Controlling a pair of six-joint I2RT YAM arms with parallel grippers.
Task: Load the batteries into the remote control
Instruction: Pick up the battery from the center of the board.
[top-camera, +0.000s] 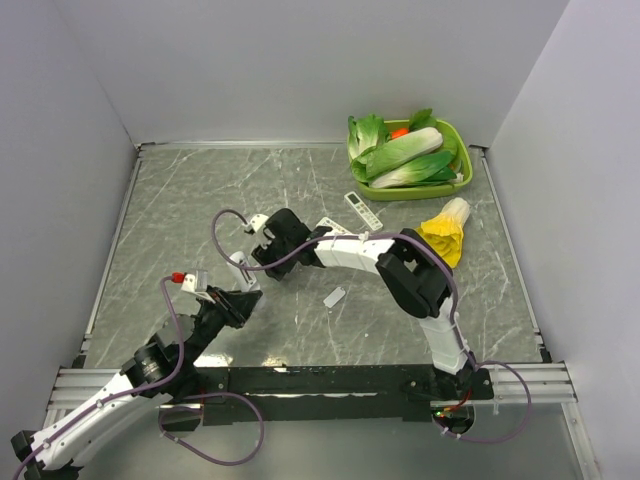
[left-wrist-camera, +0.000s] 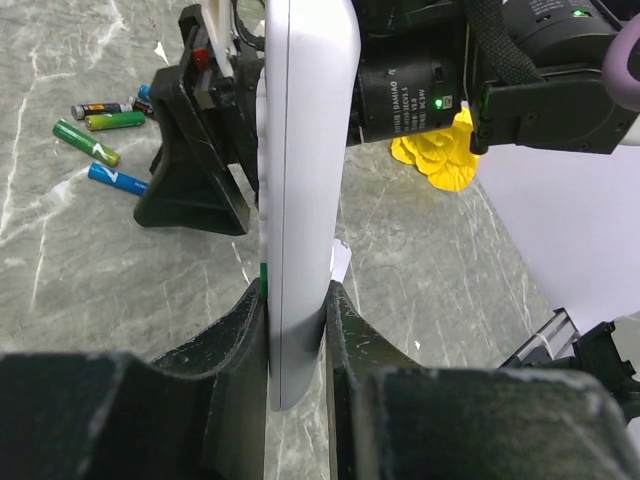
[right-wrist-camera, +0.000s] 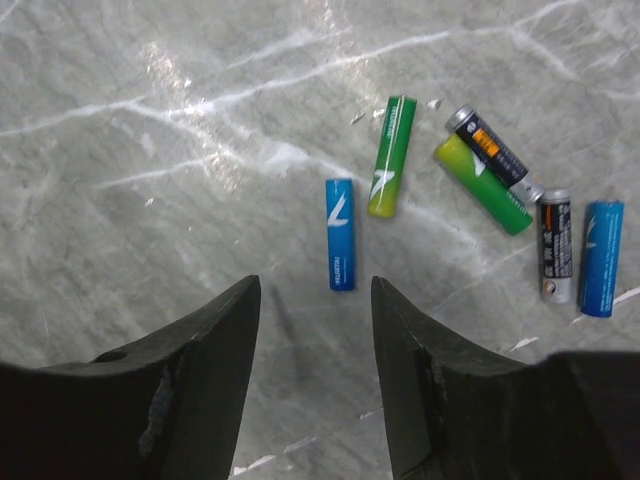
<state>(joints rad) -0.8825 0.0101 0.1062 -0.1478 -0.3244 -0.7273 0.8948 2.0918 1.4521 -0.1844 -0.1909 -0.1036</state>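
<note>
Right wrist view shows my right pincer spread above the nearer blue battery on the tabletop, lined up to pinch it, while my left pincer clamps one end of the remote control, presumably presenting its unseen bay.

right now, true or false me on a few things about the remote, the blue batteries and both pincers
1. The left pincer is shut on the remote control. True.
2. The right pincer holds a blue battery. False: it is open and empty. The nearest blue battery lies on the table just beyond its fingertips.
3. The other blue battery also lies loose on the table. True.
4. The two blue batteries touch each other. False: they lie apart, with a green cell among the cells between them.
</note>
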